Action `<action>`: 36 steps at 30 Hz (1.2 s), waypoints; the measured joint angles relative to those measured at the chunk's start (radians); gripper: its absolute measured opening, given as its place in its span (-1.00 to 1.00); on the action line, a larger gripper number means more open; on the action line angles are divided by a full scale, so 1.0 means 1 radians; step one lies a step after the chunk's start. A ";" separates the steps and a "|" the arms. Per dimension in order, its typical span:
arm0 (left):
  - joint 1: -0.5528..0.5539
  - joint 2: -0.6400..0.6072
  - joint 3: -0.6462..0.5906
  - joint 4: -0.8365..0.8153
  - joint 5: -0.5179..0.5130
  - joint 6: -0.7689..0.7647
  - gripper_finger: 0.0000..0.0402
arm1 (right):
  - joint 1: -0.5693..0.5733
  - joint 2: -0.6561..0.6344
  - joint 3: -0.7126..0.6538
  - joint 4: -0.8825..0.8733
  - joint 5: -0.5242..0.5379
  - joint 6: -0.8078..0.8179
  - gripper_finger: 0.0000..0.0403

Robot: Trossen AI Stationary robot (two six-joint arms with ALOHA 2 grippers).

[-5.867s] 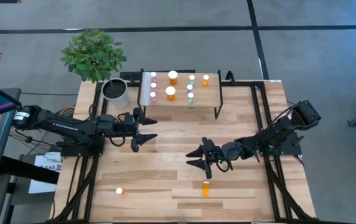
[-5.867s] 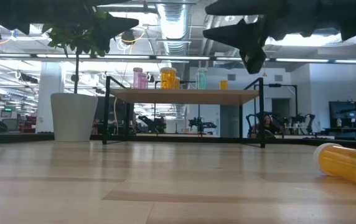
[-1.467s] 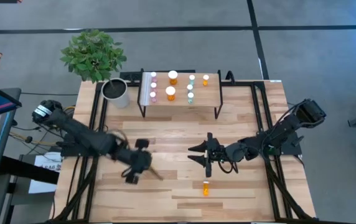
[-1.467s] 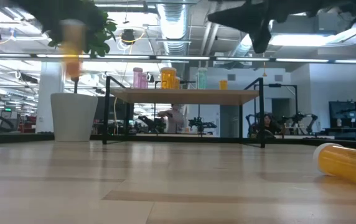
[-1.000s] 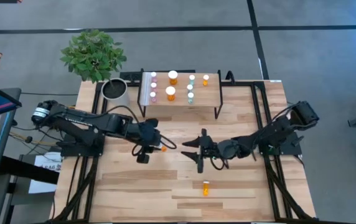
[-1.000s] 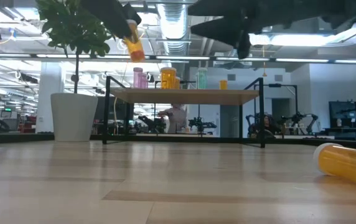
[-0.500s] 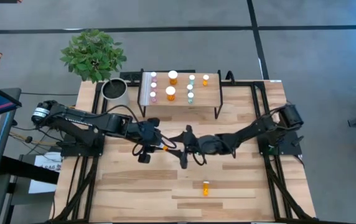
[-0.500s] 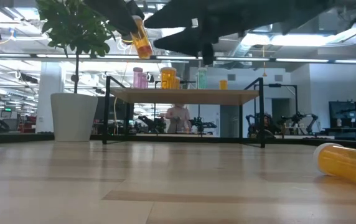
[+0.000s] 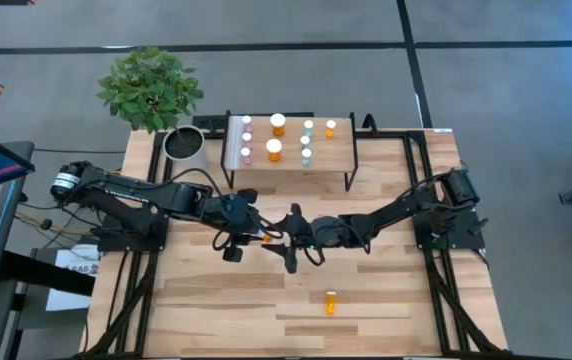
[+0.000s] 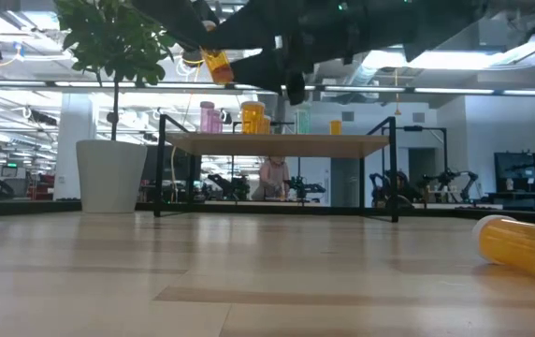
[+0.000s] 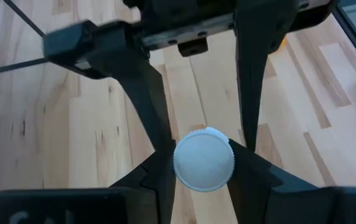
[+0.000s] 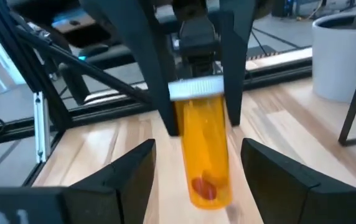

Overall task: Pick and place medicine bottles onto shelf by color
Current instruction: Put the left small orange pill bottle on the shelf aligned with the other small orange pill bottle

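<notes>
My left end effector grips 1 orange bottle by its white cap, raised above mid-worktop. My right end effector, fingers spread wide, flanks that bottle without touching. Another orange bottle lies on the worktop, well apart from the shelf.

Big open lab space here: grey floor crossed by dark tape lines, exposed silver ductwork and long strip lights overhead. A leafy potted plant sits at the wooden table's corner, and a person is way back among other rigs.
</notes>
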 joint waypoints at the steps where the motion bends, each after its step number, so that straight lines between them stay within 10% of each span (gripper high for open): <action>1: 0.000 0.000 0.000 -0.001 0.000 0.000 -0.47 | 0.002 0.000 0.004 0.000 0.000 -0.008 0.26; 16: 0.000 0.000 0.000 0.001 0.016 0.000 -0.47 | -0.002 -0.002 0.010 -0.022 0.000 -0.041 -0.46; 26: 0.000 0.000 0.000 0.006 0.015 -0.011 -0.43 | -0.002 -0.002 0.010 -0.022 0.000 -0.036 -0.45; 36: -0.001 -0.024 0.007 -0.025 -0.056 0.002 0.12 | -0.014 -0.002 0.010 -0.024 0.007 -0.022 -0.44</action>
